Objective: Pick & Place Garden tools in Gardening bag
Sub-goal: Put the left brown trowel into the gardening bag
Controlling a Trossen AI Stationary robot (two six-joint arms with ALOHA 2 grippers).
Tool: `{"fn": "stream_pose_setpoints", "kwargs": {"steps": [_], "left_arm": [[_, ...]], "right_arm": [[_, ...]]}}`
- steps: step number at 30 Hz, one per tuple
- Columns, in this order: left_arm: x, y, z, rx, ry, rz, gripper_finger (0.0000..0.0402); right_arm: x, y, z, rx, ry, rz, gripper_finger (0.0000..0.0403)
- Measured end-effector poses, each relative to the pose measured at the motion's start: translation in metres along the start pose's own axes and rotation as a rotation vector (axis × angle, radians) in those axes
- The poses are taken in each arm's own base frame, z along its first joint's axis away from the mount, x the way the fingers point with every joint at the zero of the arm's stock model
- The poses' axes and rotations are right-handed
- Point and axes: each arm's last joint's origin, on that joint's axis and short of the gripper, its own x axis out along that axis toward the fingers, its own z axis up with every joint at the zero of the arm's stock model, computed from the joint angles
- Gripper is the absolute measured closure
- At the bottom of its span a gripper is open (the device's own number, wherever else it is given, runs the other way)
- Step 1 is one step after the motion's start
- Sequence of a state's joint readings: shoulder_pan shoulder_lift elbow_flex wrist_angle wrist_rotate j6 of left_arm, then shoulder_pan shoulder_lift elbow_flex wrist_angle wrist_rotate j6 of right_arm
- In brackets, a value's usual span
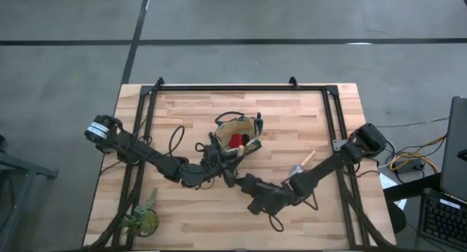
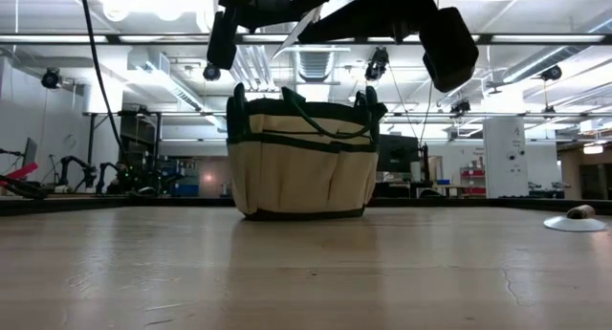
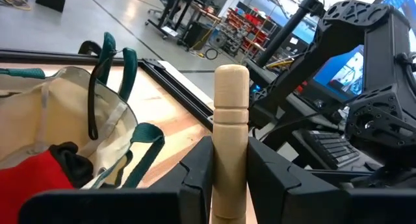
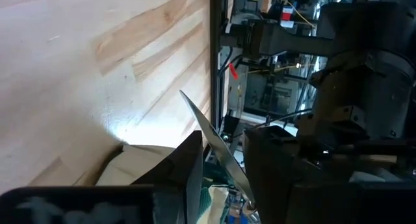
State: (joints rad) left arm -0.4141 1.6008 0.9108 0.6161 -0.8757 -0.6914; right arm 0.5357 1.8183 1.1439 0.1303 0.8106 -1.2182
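Currently the gardening bag (image 1: 237,133) sits mid-table, slightly toward 12 o'clock, with a red item (image 1: 235,140) inside. Left gripper (image 3: 229,169) is clamped on a trowel's pale wooden handle (image 3: 231,130), held just at the bag's 7 o'clock side. Right gripper (image 4: 222,160) hovers close by with the silver blade (image 4: 211,143) between its fingers; contact unclear, cannot tell grip. Second trowel (image 1: 301,165) lies at 4 o'clock of the bag. Green plant (image 1: 142,217) at the table's 8 o'clock corner.
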Motion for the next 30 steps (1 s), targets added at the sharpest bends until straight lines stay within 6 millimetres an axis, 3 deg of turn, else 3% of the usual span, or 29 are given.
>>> {"fn": "stream_pose_setpoints", "kwargs": {"steps": [7,16,30], "left_arm": [[0.0,0.0005,-0.0002,-0.014,-0.002,0.007,0.0328],[0.0003,0.0004,-0.0002,-0.023,-0.004,0.004,0.0328],[-0.0005,-0.0023,0.002,0.02,-0.004,-0.026,0.0305]], "right_arm": [[0.0041,-0.0015,-0.0041,-0.01,0.004,0.003,0.0323],[0.0044,-0.002,-0.0038,-0.007,-0.015,0.006,0.0387],[0.0026,0.0022,-0.0021,0.069,-0.035,0.03,0.0397]]}}
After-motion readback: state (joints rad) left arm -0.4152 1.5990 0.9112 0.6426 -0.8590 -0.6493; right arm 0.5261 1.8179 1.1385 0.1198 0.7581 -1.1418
